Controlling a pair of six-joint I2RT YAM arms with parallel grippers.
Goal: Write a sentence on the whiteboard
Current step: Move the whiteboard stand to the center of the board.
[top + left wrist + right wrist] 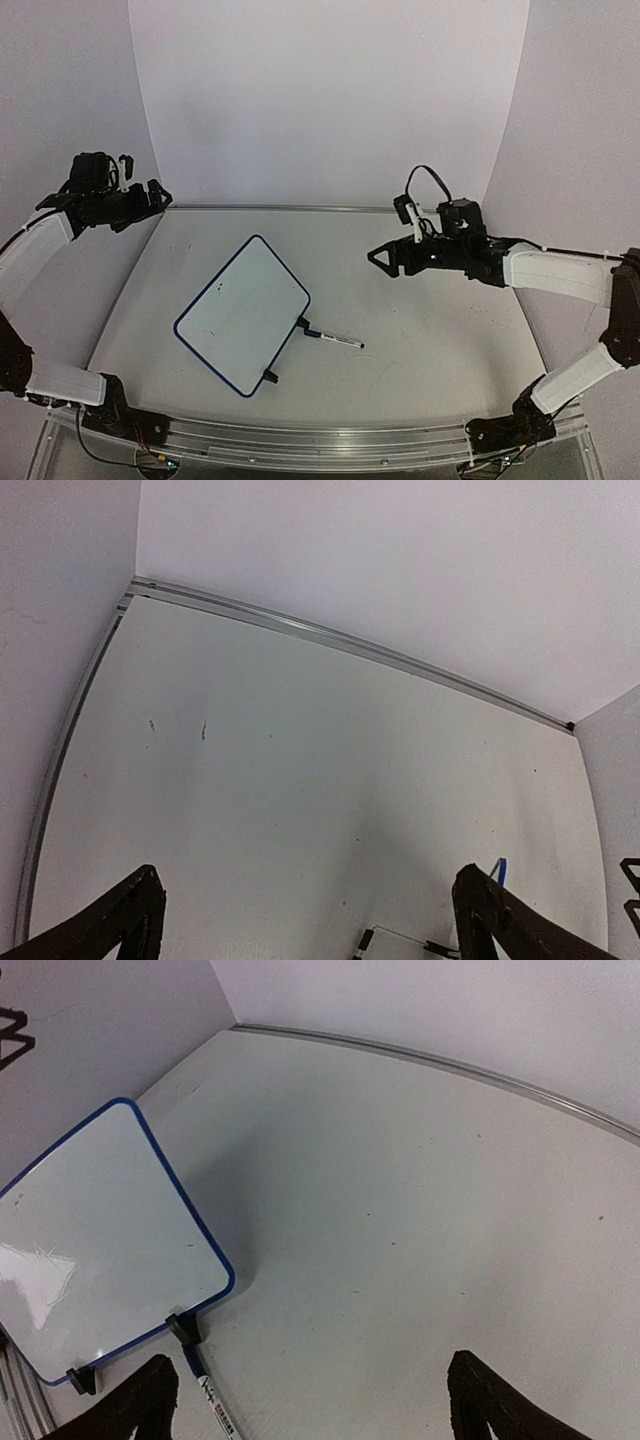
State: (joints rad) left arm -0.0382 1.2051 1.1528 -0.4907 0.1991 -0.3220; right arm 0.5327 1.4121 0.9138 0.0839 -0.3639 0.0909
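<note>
The whiteboard [242, 312] lies tilted on the table left of centre, with a dark-blue rim and two black clip feet on its near-right edge. Its face is blank; no lettering of the sentence shows. It fills the left of the right wrist view [100, 1240]. A slim marker pen [335, 340] lies on the table touching the board's right foot, and it also shows in the right wrist view [210, 1395]. My left gripper [155, 195] is open and empty, raised at the far left. My right gripper [380, 257] is open and empty, raised to the right of the board.
A metal rail [280, 208] runs along the table's far edge under a white backdrop. White side walls stand left and right. In the left wrist view, one black clip foot [365, 940] of the board shows at the bottom edge.
</note>
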